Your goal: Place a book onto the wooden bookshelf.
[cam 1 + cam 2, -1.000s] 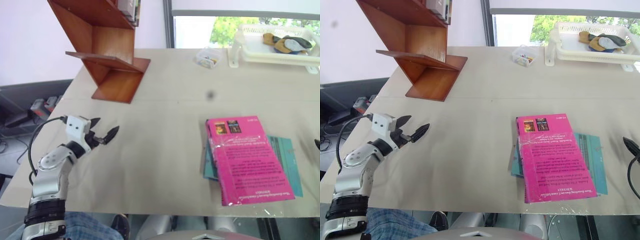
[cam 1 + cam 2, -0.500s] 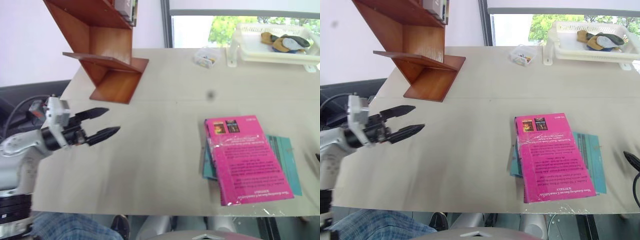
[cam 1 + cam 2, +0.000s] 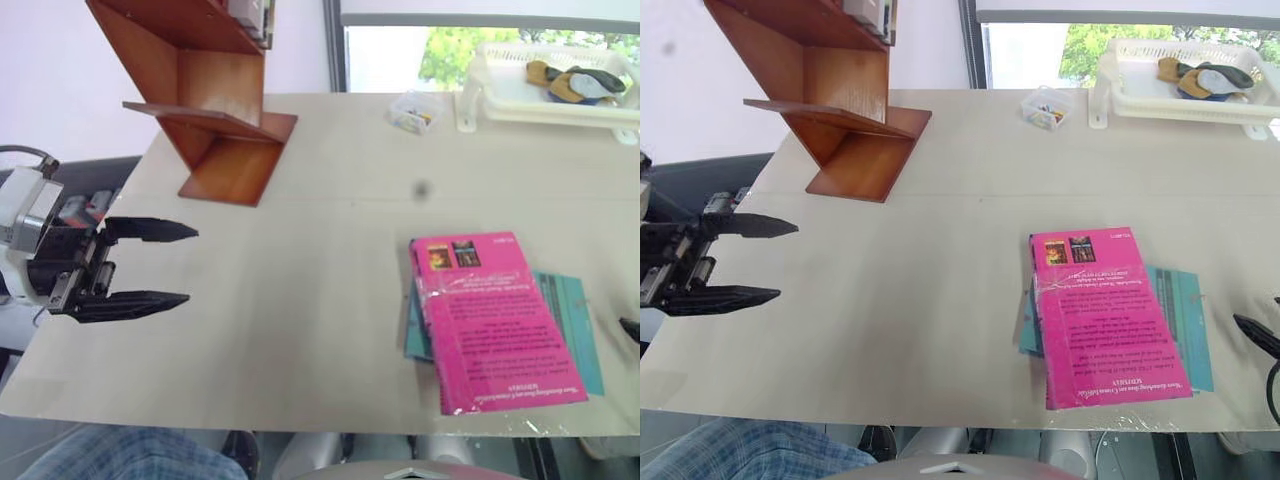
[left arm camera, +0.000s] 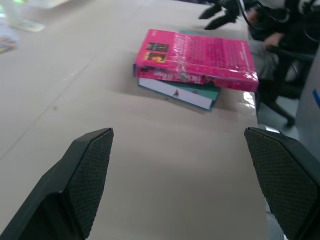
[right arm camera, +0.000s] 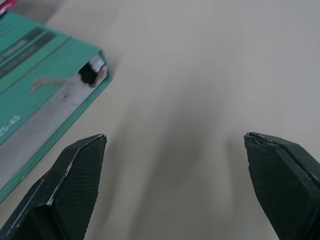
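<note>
Left gripper now raised, turned sideways, jaws spread, empty; thick glossy magenta paperback book untouched, not yet grasped.

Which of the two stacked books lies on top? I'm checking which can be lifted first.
The pink book lies on top; the thinner teal book sits beneath, sticking out past its edges.

Two books on the table: one pink book lying on one teal book. One wooden bookshelf, with book spines in its upper compartment, number unclear. One white basket holding a few cloth items. One small clear container. Two grippers: left gripper, right gripper.
</note>
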### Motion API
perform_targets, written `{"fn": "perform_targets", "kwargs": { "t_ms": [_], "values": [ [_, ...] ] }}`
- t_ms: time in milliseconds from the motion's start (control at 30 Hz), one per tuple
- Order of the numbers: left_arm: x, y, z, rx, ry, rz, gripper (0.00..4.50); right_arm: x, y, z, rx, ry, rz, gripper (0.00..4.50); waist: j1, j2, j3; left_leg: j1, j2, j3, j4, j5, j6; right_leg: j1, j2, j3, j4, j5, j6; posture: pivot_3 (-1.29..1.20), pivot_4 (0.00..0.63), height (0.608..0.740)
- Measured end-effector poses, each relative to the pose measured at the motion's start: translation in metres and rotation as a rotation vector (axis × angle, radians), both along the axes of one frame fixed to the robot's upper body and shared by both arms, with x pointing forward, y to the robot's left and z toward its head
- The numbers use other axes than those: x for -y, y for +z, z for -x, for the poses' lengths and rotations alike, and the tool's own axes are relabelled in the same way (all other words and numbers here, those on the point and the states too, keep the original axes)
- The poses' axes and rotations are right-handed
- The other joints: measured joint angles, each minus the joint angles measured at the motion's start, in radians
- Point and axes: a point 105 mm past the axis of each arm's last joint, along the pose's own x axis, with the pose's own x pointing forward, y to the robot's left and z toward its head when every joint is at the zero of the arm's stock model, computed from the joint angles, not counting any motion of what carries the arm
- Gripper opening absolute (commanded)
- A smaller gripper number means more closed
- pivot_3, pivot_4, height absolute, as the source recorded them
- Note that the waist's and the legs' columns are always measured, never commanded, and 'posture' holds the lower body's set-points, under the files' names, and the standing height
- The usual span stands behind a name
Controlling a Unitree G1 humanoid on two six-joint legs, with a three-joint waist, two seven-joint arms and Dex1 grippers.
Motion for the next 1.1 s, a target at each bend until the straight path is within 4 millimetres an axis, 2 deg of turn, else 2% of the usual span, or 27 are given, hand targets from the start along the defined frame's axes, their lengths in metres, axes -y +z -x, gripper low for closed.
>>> {"fn": "perform_targets", "kwargs": {
  "t_ms": [133, 267, 400, 533, 900, 967, 1100],
  "values": [
    [0.009, 0.011, 0.004, 0.047, -0.055, -0.002, 4.45, -0.021, -0.004, 0.009, -0.072, 0.114, -0.027, 4.5, -0.004, 0.0, 0.001, 0.0, 0.002, 0.002, -0.001, 0.0, 0.0, 0.0, 0.001, 0.002, -0.001, 0.0, 0.0, 0.0, 0.15, 0.74],
    [0.012, 0.013, 0.006, 0.059, -0.074, -0.004, 4.45, -0.036, -0.012, 0.022, -0.184, 0.216, -0.006, 4.5, -0.003, 0.0, 0.002, 0.001, 0.003, 0.003, -0.001, 0.0, 0.0, 0.0, 0.002, 0.002, -0.001, 0.0, 0.0, 0.0, 0.15, 0.74],
    [0.013, 0.012, 0.005, 0.068, -0.084, -0.009, 4.45, -0.05, -0.014, 0.019, -0.212, 0.283, -0.003, 4.5, -0.005, -0.003, 0.004, 0.002, 0.005, 0.005, 0.0, -0.001, -0.001, 0.0, 0.002, 0.004, -0.001, 0.002, -0.002, 0.0, 0.15, 0.74],
    [0.013, 0.012, 0.005, 0.076, -0.088, -0.012, 4.45, -0.074, -0.01, 0.0, -0.186, 0.34, -0.03, 4.5, -0.01, -0.005, 0.006, 0.003, 0.009, 0.007, 0.0, 0.0, -0.002, 0.0, 0.004, 0.005, 0.0, 0.004, -0.005, 0.0, 0.15, 0.74],
    [0.012, 0.011, 0.005, 0.087, -0.088, -0.014, 4.45, -0.123, -0.003, -0.039, -0.106, 0.436, -0.097, 4.5, -0.005, -0.007, 0.008, 0.002, 0.01, 0.007, 0.0, -0.001, -0.002, -0.001, 0.008, 0.005, -0.001, 0.004, -0.005, 0.0, 0.15, 0.74],
    [0.012, 0.011, 0.005, 0.085, -0.085, -0.014, 4.45, -0.129, -0.002, -0.045, -0.094, 0.448, -0.096, 4.5, -0.005, -0.007, 0.009, 0.002, 0.01, 0.007, 0.0, -0.001, -0.002, -0.001, 0.008, 0.005, -0.001, 0.004, -0.005, 0.0, 0.15, 0.74],
    [0.01, 0.01, 0.005, 0.08, -0.078, -0.012, 4.45, -0.123, 0.006, -0.06, -0.042, 0.4, -0.05, 4.5, -0.005, -0.007, 0.009, 0.002, 0.01, 0.007, 0.0, -0.001, -0.002, -0.001, 0.009, 0.005, -0.001, 0.004, -0.005, 0.0, 0.15, 0.74]
  ]
}}
